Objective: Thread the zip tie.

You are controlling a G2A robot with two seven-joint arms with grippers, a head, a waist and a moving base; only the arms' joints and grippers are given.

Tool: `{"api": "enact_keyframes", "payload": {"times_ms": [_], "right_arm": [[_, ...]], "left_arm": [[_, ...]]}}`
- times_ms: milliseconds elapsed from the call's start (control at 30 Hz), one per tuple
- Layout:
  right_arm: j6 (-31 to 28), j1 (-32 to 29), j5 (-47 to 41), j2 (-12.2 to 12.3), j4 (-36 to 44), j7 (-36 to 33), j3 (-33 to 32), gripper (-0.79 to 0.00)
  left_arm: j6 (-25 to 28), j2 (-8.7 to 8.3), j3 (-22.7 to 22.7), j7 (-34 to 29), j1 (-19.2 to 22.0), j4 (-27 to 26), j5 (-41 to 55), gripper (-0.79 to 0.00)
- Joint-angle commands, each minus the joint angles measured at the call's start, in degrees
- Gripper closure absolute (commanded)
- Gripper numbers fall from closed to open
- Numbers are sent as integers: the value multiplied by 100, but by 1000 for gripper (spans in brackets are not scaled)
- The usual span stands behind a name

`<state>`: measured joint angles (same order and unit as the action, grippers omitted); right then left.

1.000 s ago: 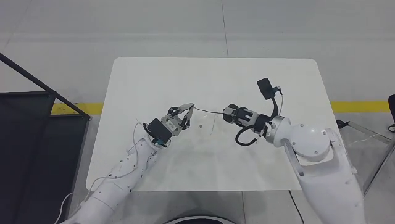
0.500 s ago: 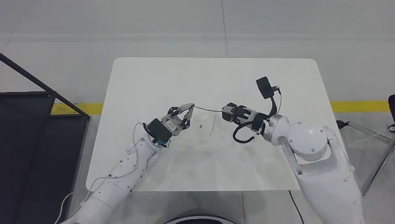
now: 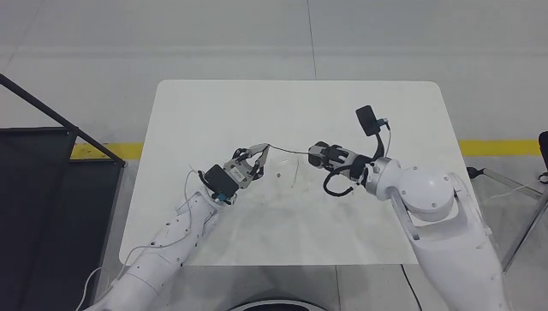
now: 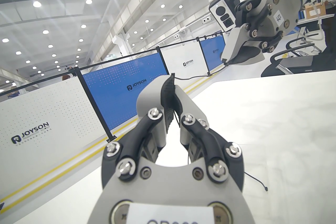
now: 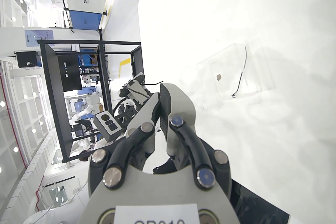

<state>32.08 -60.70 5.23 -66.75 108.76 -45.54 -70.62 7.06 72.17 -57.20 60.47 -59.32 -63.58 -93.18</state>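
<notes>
holding the zip tie (image 3: 289,151) stretched in the air over the middle of the counter (image 3: 368,225), my left hand (image 4: 170,89) is closed on one end and my right hand (image 5: 160,96) is closed on the other. to thread it well, i think i must hold one end steady and bend the other toward it slowly, tip in line with head. a clear box (image 5: 210,70) stands close by, so i should not dip low. all counter edges are well apart from both hands, giving room to swing.
</notes>
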Motion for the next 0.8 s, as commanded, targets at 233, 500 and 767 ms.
{"api": "enact_keyframes", "payload": {"times_ms": [233,500,767], "right_arm": [[20,27,-49,17,-15,20,23,0],[-20,-62,-25,45,83,75,6,0],[8,-428,160,62,448,572,4,0]], "left_arm": [[0,0,0,0,0,0,0,0],[-33,-6,-69,-300,-108,-199,56,0],[-71,7,-139,-491,-190,-338,104,0]]}}
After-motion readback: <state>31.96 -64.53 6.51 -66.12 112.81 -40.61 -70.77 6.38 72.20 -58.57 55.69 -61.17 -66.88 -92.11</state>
